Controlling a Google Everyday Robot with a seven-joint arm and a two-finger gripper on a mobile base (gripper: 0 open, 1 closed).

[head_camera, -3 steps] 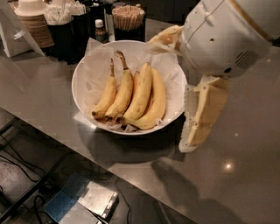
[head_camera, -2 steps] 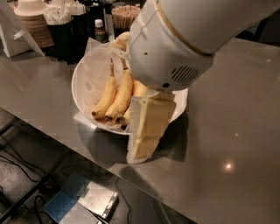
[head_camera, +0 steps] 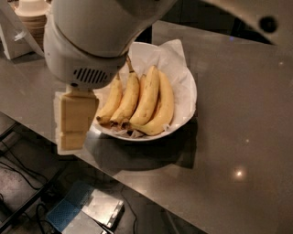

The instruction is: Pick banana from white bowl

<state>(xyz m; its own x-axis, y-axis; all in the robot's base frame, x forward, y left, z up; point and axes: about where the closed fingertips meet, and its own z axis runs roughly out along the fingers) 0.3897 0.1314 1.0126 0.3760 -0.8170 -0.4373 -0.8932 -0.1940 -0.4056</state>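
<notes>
The white bowl (head_camera: 192, 101), lined with crinkled white paper, sits on the grey table and holds several yellow bananas side by side. The banana (head_camera: 128, 98) with the dark brown stem is second from the left, its stem pointing to the back. My gripper (head_camera: 73, 122) hangs below the big white arm housing (head_camera: 91, 36), just left of the bowl, over its left rim and the table's front edge. It is beside the leftmost banana (head_camera: 111, 102) and holds nothing that I can see. The arm hides the back left of the bowl.
Stacked paper cups (head_camera: 32, 13) stand at the back left. The grey table (head_camera: 238, 114) stretches to the right of the bowl. Its front edge runs diagonally below the bowl. On the floor beneath lie a metal box (head_camera: 97, 208) and cables.
The arm and gripper have swept from the right side of the bowl, across its front, to its left side. The bananas have not moved in the bowl.
</notes>
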